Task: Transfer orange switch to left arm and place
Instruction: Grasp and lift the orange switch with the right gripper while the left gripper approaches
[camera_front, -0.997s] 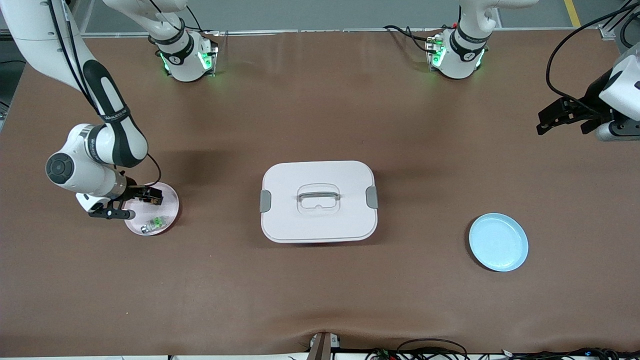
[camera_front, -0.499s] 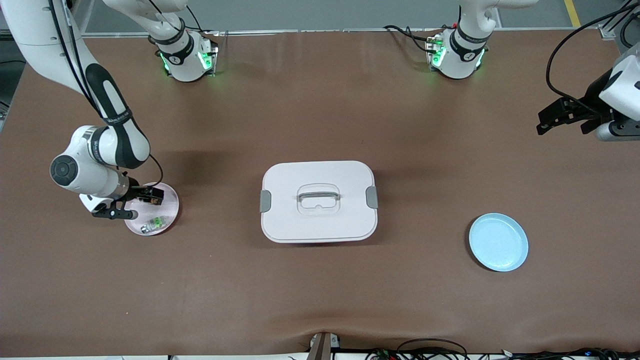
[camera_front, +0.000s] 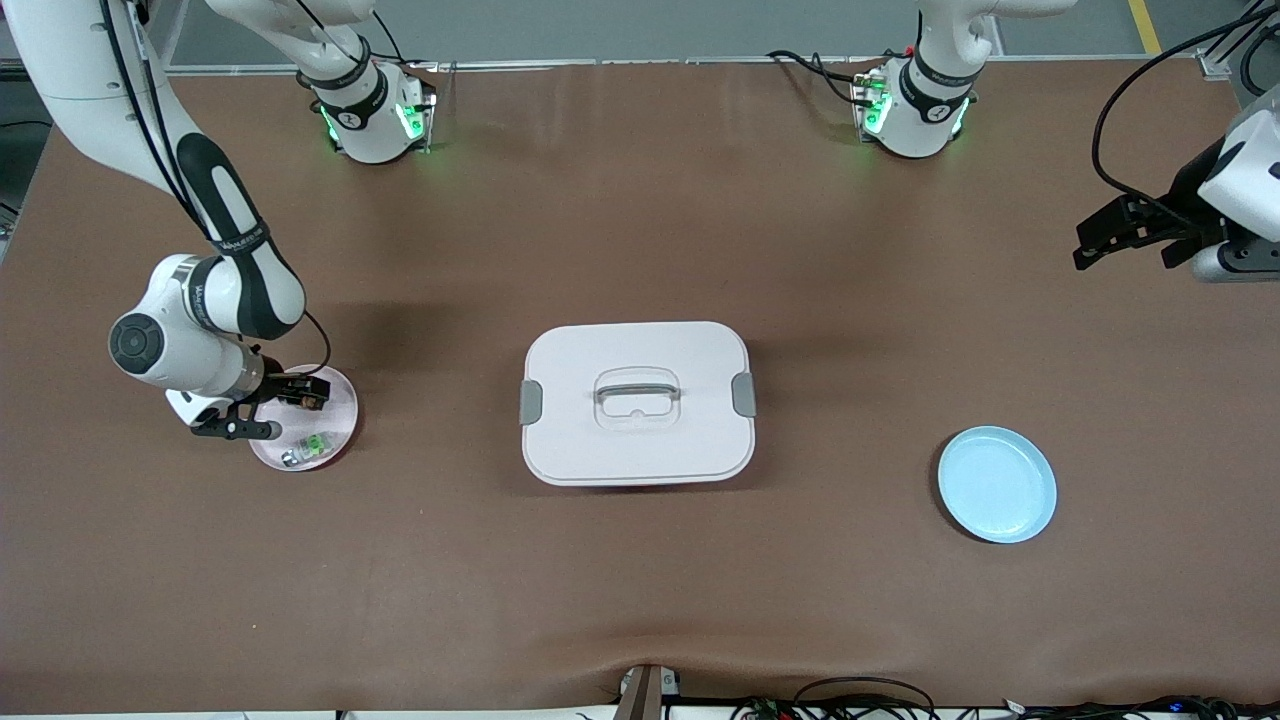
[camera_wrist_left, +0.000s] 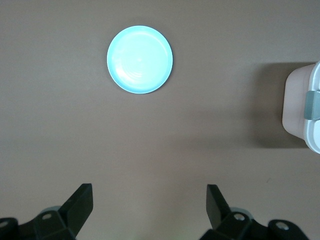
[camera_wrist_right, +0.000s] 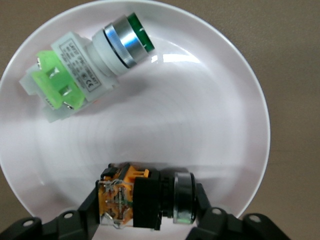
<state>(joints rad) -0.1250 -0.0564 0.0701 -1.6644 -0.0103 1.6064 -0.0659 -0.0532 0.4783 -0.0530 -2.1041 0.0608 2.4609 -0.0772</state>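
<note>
Gripping the orange switch (camera_wrist_right: 142, 201) on the pink plate (camera_front: 340, 395), my right gripper (camera_wrist_right: 145, 205) is still closing on it, my left gripper (camera_wrist_left: 150, 205) waits wide open and empty, so next I should lift it clear of the plate.

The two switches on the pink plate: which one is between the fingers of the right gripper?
The orange switch, black with an orange end. The right gripper is closing on it; the green switch lies free beside it on the pink plate.

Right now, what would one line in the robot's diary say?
right gripper: closing on orange switch, on pink plate | left gripper: open, waiting above table | box: mid-table, untouched | blue plate: bare
</note>
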